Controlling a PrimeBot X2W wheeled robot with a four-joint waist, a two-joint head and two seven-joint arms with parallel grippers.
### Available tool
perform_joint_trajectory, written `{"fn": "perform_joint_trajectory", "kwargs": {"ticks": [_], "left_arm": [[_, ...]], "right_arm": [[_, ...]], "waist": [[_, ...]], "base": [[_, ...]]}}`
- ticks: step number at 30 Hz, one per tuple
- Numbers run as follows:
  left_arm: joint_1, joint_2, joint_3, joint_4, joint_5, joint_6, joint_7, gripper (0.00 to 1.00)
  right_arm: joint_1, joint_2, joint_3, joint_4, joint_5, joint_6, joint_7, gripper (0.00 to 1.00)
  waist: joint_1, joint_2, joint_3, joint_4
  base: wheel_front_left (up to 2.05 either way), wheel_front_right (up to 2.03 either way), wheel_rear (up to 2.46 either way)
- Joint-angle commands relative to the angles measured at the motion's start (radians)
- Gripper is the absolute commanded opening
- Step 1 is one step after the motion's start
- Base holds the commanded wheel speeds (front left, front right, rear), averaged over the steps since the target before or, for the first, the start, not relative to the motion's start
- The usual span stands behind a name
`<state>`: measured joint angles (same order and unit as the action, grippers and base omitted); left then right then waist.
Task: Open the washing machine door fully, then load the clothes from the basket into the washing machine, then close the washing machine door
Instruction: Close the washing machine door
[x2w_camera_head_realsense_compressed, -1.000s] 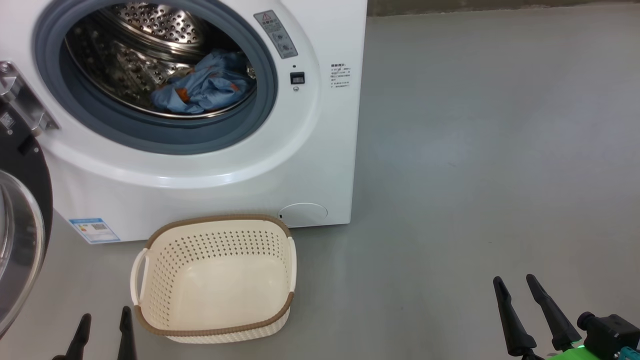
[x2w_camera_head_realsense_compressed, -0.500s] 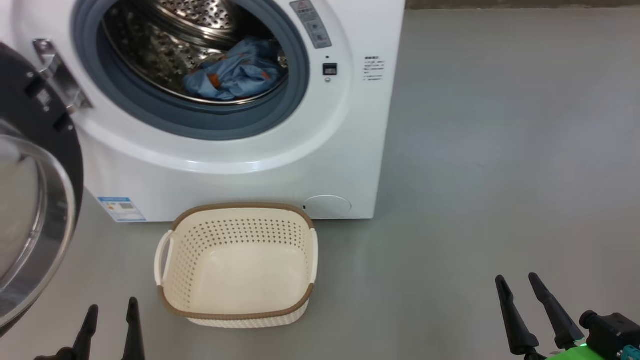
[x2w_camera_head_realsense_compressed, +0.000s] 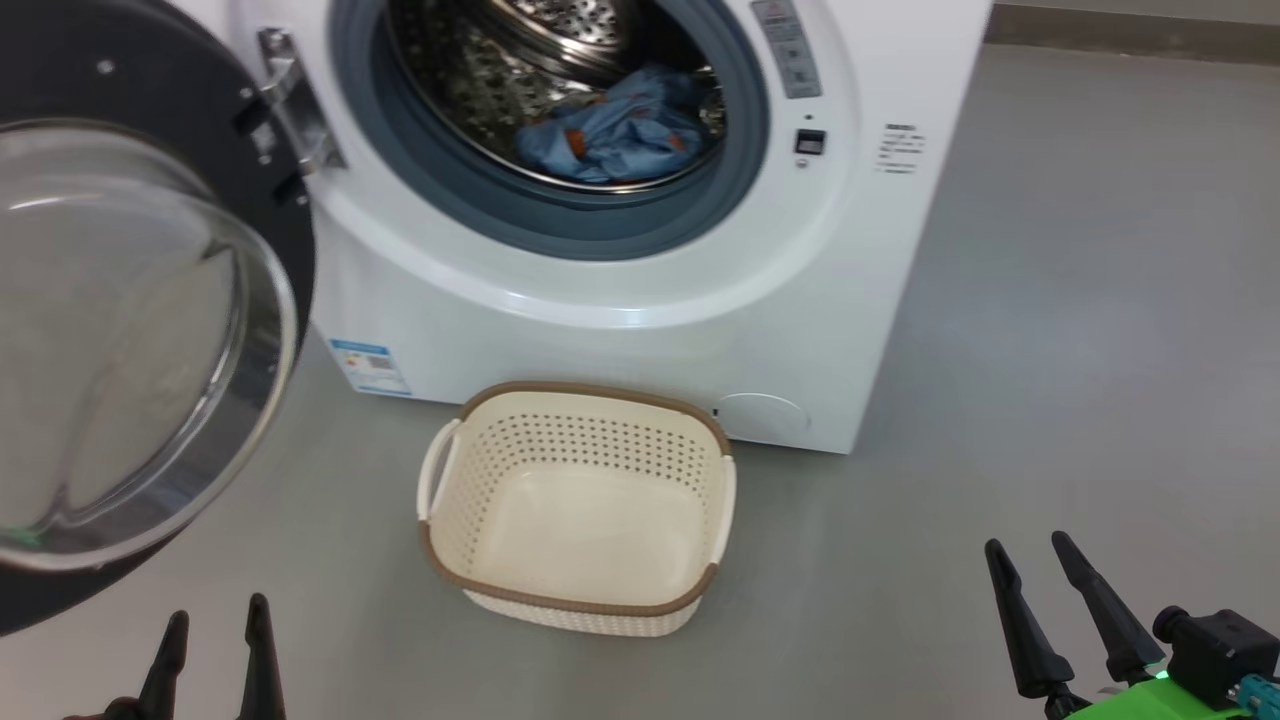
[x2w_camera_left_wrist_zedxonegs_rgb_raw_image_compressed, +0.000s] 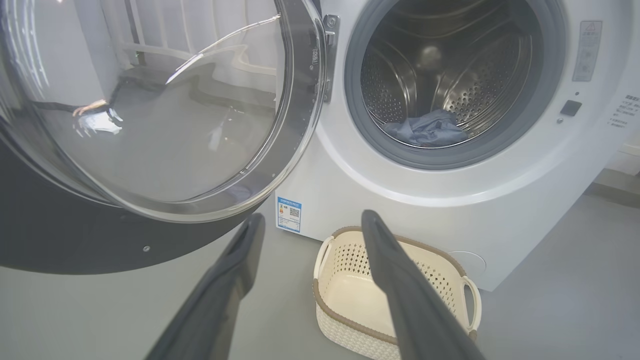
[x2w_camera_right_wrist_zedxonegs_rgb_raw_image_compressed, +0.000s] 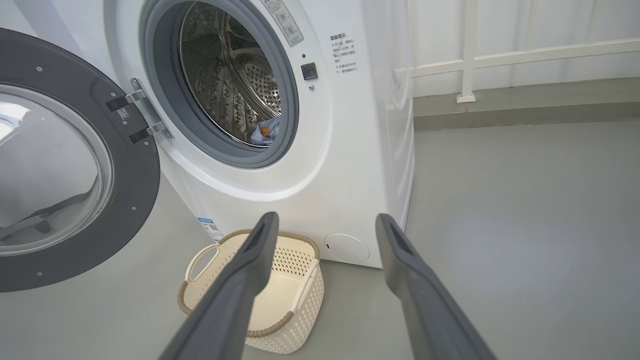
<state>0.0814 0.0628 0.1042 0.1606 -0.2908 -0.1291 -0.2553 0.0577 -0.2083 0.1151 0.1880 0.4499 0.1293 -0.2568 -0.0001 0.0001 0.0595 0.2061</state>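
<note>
The head view looks down on the washer (x2w_camera_head_realsense_compressed: 620, 330) front, the basket (x2w_camera_head_realsense_compressed: 580, 445) on the floor (x2w_camera_head_realsense_compressed: 1050, 300) and the open door (x2w_camera_head_realsense_compressed: 150, 60) at left. Both wrist views look from low down at those same three, the left close up, the right from farther right.

Glossy glass door (x2w_camera_head_realsense_compressed: 130, 320), steel drum (x2w_camera_head_realsense_compressed: 470, 90), seemingly plastic basket (x2w_camera_head_realsense_compressed: 590, 450)

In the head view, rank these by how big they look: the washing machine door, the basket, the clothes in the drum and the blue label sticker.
1. washing machine door, though it stands nearer the camera, which makes it look bigger
2. basket
3. clothes
4. blue label sticker
</note>
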Motion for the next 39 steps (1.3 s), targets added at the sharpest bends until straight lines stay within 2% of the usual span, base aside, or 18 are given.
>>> {"fn": "perform_joint_trajectory", "kwargs": {"ticks": [1,19,39], "left_arm": [[-0.024,0.006,0.039,-0.029,-0.009,-0.002,-0.006,1.00],[0.002,-0.008,0.049,-0.033,-0.010,-0.002,-0.006,1.00],[0.040,-0.012,0.111,-0.076,-0.065,-0.002,-0.006,1.00]], "right_arm": [[-0.038,-0.018,0.033,-0.019,0.003,0.001,-0.005,1.00],[-0.052,-0.033,0.078,-0.007,0.014,0.001,-0.005,1.00],[-0.154,-0.061,0.191,0.041,0.042,0.001,-0.005,1.00]], "waist": [[0.0001,-0.0001,-0.005,0.072],[0.0001,-0.0001,-0.025,0.299],[0.0001,-0.0001,0.002,0.328]], "base": [[0.00,0.00,0.00],[0.00,0.00,0.00],[0.00,0.00,0.00]]}}
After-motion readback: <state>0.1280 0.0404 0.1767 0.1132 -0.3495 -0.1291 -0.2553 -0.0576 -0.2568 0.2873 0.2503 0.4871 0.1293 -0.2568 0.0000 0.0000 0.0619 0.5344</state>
